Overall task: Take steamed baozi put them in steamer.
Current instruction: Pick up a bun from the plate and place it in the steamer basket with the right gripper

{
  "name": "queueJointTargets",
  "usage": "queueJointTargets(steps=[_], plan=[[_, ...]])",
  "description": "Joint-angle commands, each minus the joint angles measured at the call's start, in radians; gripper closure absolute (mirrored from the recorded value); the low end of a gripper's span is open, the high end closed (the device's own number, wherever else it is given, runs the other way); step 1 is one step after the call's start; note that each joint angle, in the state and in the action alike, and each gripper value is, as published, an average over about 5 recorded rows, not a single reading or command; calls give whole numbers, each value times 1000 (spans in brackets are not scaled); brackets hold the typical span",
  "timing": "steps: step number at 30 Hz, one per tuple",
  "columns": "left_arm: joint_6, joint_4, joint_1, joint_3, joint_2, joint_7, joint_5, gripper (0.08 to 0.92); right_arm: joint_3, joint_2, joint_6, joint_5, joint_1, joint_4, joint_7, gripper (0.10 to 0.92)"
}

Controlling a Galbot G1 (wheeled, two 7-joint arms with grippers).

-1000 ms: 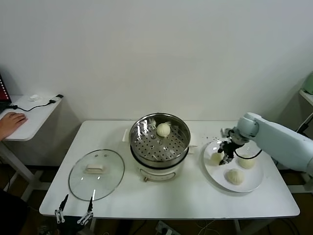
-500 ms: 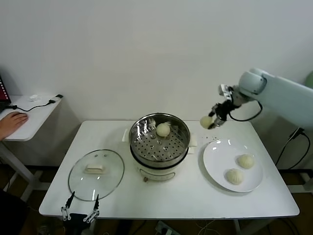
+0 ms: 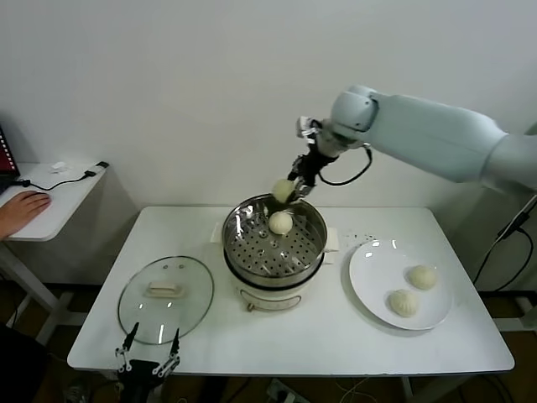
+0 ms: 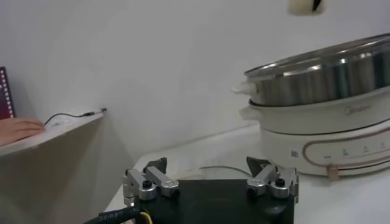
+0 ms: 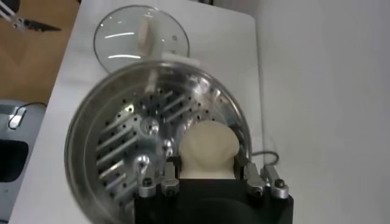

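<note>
We see a plain white wall (image 3: 168, 84) behind our white table (image 3: 336, 336), the steamer (image 3: 273, 243) holding one baozi (image 3: 280, 222). Our right gripper (image 3: 289, 186) clamps another bun (image 3: 283, 190) above its rim; our left gripper (image 3: 149, 367) hangs wide at the table's near edge.

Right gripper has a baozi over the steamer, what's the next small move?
Probably lower it onto bare perforated floor and open. The right gripper holds a baozi above the steamer, right over the baozi already inside, so shift slightly aside first.
</note>
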Motion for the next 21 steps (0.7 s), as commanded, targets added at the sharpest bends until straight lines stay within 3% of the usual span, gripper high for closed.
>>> queueJointTargets(steps=[1,21], plan=[[5,-5,-8,8,-3,2,9,177,-38,163,-29,62,-46,-15,76,457],[-10,-1,10,-3,7,-4,-1,177,-38,201,-37,-33,-226,-104,113,453]])
